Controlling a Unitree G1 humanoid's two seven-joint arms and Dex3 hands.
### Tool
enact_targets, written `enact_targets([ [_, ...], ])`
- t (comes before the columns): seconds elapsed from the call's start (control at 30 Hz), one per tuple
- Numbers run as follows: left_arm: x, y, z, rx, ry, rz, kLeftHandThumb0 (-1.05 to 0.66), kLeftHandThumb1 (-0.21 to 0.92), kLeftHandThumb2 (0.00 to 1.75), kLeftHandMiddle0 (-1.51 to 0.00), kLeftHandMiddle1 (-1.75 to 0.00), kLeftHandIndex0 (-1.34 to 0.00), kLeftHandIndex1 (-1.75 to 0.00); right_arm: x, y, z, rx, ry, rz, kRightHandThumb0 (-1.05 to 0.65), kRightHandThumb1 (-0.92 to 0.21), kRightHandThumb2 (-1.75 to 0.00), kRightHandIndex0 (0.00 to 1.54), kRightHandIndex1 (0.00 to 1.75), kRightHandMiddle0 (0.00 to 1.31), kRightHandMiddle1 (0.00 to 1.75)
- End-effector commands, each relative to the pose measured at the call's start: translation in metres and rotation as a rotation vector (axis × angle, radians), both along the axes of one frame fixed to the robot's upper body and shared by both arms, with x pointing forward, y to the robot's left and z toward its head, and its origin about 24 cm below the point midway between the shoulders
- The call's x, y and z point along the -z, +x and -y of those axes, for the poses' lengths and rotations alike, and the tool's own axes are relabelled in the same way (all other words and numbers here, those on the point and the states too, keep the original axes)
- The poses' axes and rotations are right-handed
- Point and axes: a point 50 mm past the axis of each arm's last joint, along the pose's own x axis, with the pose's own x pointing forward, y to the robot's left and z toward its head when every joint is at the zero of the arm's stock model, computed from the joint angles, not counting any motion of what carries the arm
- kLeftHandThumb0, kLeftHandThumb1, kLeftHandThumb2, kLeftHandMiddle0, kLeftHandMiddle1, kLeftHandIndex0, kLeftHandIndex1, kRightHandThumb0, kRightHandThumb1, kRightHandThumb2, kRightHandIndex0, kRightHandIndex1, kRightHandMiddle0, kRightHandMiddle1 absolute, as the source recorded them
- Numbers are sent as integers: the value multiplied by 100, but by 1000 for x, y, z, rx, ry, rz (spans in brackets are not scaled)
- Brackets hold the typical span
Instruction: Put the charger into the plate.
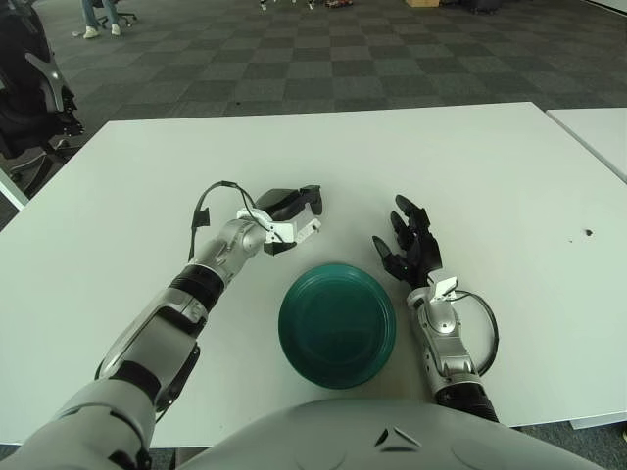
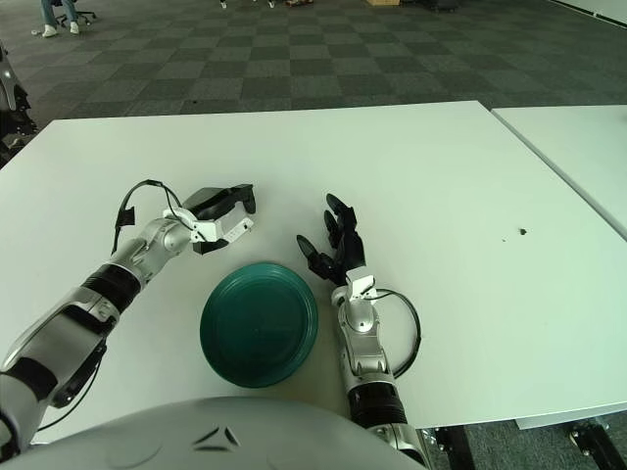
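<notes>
A white charger (image 1: 298, 233) is in my left hand (image 1: 287, 210), whose dark fingers are curled over its top. The hand holds it just above the white table (image 1: 147, 176), a little beyond the far-left rim of the plate. The dark green round plate (image 1: 337, 323) lies near the table's front edge with nothing in it. My right hand (image 1: 409, 251) shows just right of the plate, fingers spread and holding nothing. In the right eye view the charger (image 2: 234, 231) hangs above and left of the plate (image 2: 259, 324).
A small dark speck (image 1: 589, 233) marks the table at the right. A second white table (image 1: 600, 132) stands beyond a gap on the right. A black office chair (image 1: 29, 88) stands off the table's left corner. Carpeted floor lies behind.
</notes>
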Motion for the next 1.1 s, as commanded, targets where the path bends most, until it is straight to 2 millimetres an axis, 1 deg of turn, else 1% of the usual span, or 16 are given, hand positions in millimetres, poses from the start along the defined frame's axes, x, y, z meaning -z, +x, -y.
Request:
enact_targets([
  [0.0, -30, 3, -13, -6, -63, 77, 0, -9, 172, -94, -159, -72, -175, 53, -34, 2, 10, 1, -315, -77, -80, -34, 33, 3, 0, 61],
  [0.07, -41, 0, -12, 2, -122, 107, 0, -8, 172, -93, -161, -71, -175, 53, -34, 2, 11, 2, -314, -76, -80, -34, 34, 3, 0, 61],
  [0.17, -48, -4, -11, 5, -170, 124, 0, -8, 172, -92, -163, -70, -175, 53, -34, 3, 15, 5, -317, -74, -80, -34, 36, 4, 0, 62],
  [0.33, -65, -16, -5, 20, -244, 150, 0, -8, 172, -94, -162, -70, -175, 56, -32, 5, 37, 27, -322, -71, -79, -33, 41, 7, 0, 63],
  [0.53, -87, -30, 3, 69, -264, 195, 0, -10, 174, -96, -161, -71, -175, 59, -31, 6, 52, 39, -320, -69, -77, -34, 46, 10, 0, 61],
  [0.73, -102, -41, 11, 146, -286, 231, 0, -4, 170, -90, -166, -67, -175, 61, -30, 7, 58, 48, -313, -68, -77, -36, 48, 14, 0, 60],
  [0.8, -106, -48, 15, 179, -288, 248, 0, -3, 168, -88, -168, -65, -175, 61, -29, 7, 58, 52, -310, -67, -75, -40, 41, 27, 0, 60],
  [0.83, -108, -51, 17, 192, -287, 255, 0, -2, 168, -87, -168, -64, -175, 61, -29, 7, 59, 53, -308, -67, -74, -43, 36, 37, 0, 60],
  [0.87, -109, -56, 21, 216, -283, 266, 0, -1, 167, -87, -168, -64, -175, 61, -29, 8, 58, 54, -306, -66, -73, -45, 33, 43, 0, 61],
  [0.97, -112, -69, 30, 277, -272, 289, 0, 0, 166, -86, -167, -63, -175, 62, -29, 7, 56, 56, -302, -66, -72, -48, 28, 54, 0, 61],
  [1.07, -114, -84, 42, 374, -260, 270, 0, 0, 166, -86, -167, -63, -175, 62, -29, 7, 57, 56, -305, -67, -71, -49, 26, 58, 0, 61],
])
